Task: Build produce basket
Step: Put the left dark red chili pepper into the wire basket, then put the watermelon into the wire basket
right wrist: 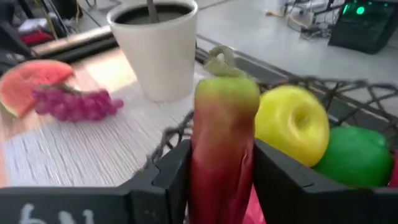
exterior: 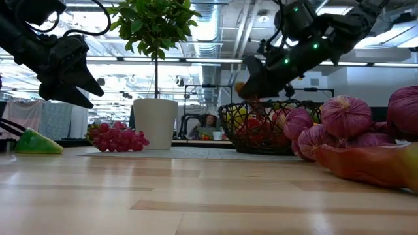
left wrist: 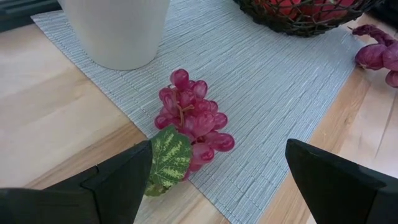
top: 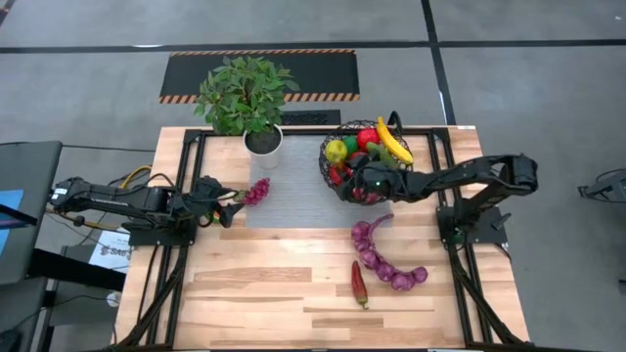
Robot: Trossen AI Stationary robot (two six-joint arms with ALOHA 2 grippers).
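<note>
The dark wire basket (top: 327,156) stands at the far right, holding a banana (top: 393,140), a yellow-green apple (right wrist: 292,121) and red and green pieces. My right gripper (top: 354,186) is over the basket's near left rim (right wrist: 323,84), shut on a red-and-green chilli (right wrist: 224,124). My left gripper (top: 221,207) is open and raised above the table. Its fingers stand on either side of the purple-red grapes (left wrist: 193,118) without touching them. The grapes lie on the grey mat's left edge, a watermelon slice on the wood beside them. My right gripper pinches the chilli's red body (right wrist: 208,168) between its two fingers, below the green stem end (right wrist: 225,87). The fingers lie across the chilli, and the arm slants down from the table's right. The chilli is lifted clear above the basket rim (exterior: 261,104), stem end pointing away from the wrist.
A leafy plant in a white pot (top: 262,140) stands at the far edge, left of the basket. A string of purple onions (top: 383,256) and a second red chilli (top: 359,284) lie on the wood on the near right. The near left of the table is bare wood.
</note>
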